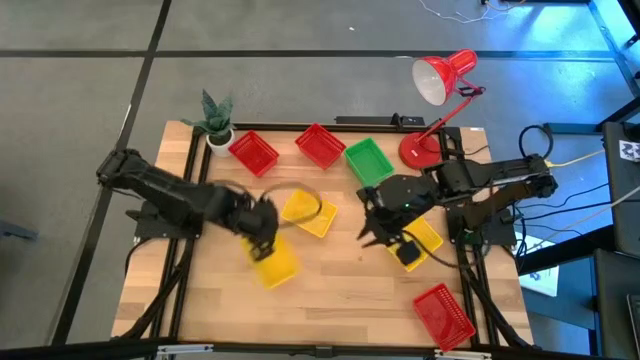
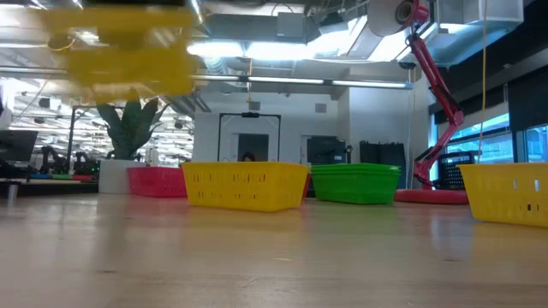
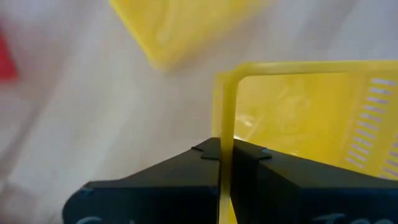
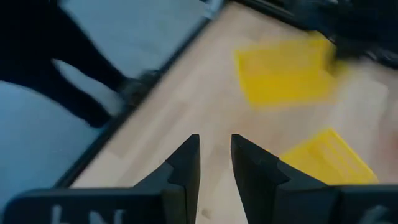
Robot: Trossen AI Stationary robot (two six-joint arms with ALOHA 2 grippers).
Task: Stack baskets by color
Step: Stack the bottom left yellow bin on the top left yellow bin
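Left end effector [image 3: 227, 155] clamps a yellow basket's [image 1: 272, 262] rim, lifted above the table near another yellow one [image 1: 308, 213]; align it squarely before lowering. Right end effector [image 4: 214, 155], fingers apart, hovers empty.

No words, labels, brand names or numbers can be read anywhere. Pale marks show on the body of the right gripper [image 4: 214, 163] in its own wrist view, cut off at the edge and unreadable.
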